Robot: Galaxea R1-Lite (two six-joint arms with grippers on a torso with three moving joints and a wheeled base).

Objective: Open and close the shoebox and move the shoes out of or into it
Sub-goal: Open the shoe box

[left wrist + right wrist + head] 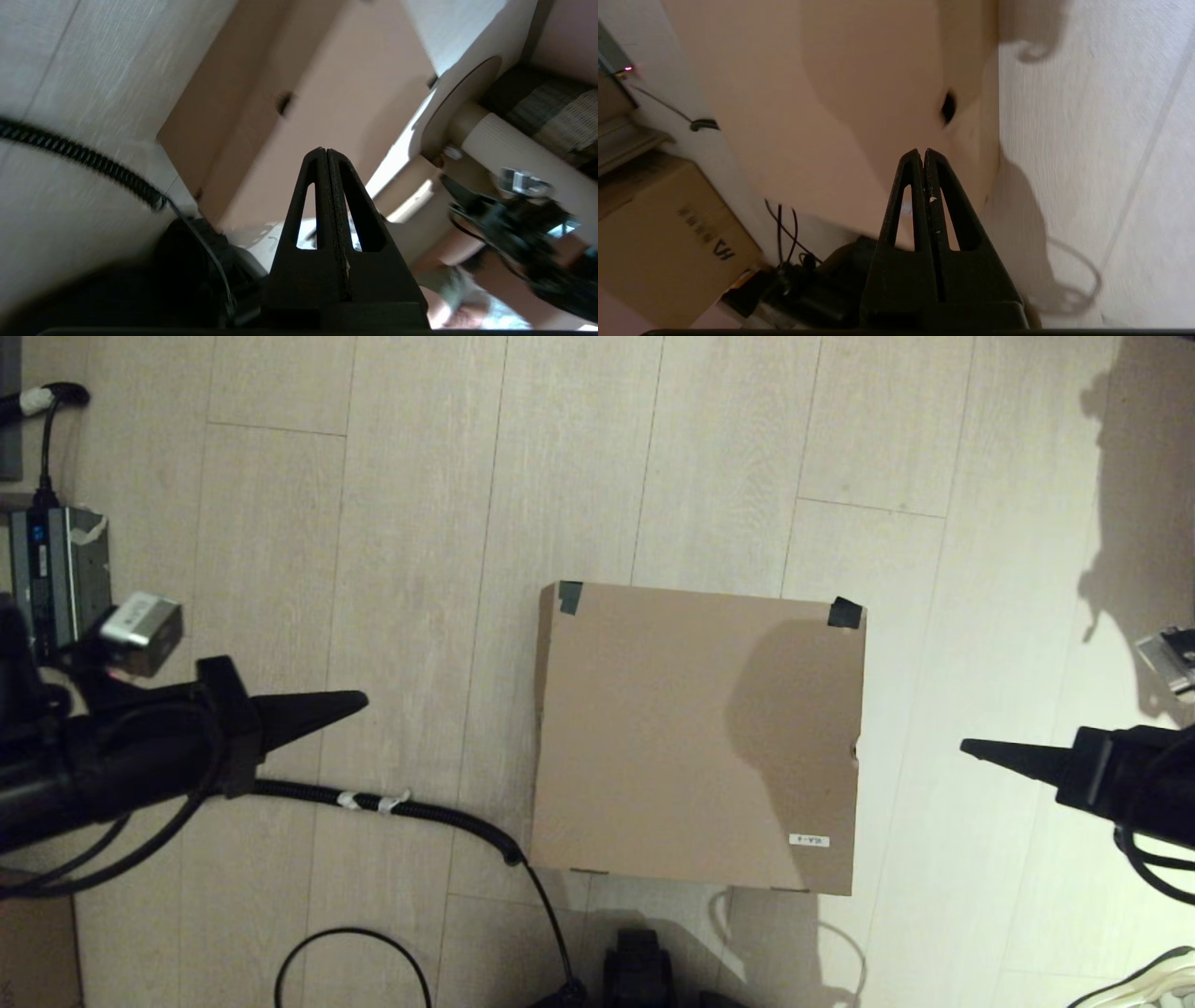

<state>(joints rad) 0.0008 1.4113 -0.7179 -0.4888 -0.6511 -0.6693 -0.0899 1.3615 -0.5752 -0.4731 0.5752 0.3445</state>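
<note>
Cable (420, 810) against closed shoebox (695, 737)

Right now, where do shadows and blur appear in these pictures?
Head view: a dark shadow covers the right part of the shoebox lid, and another lies on the floor at far right. Left wrist view: the cable and background are blurred. Right wrist view: the right claw is sharp, the floor streaked.

A lived-in room with pale wood-plank flooring (420, 569), loose cables (411, 807) and a stored carton (658, 242).
</note>
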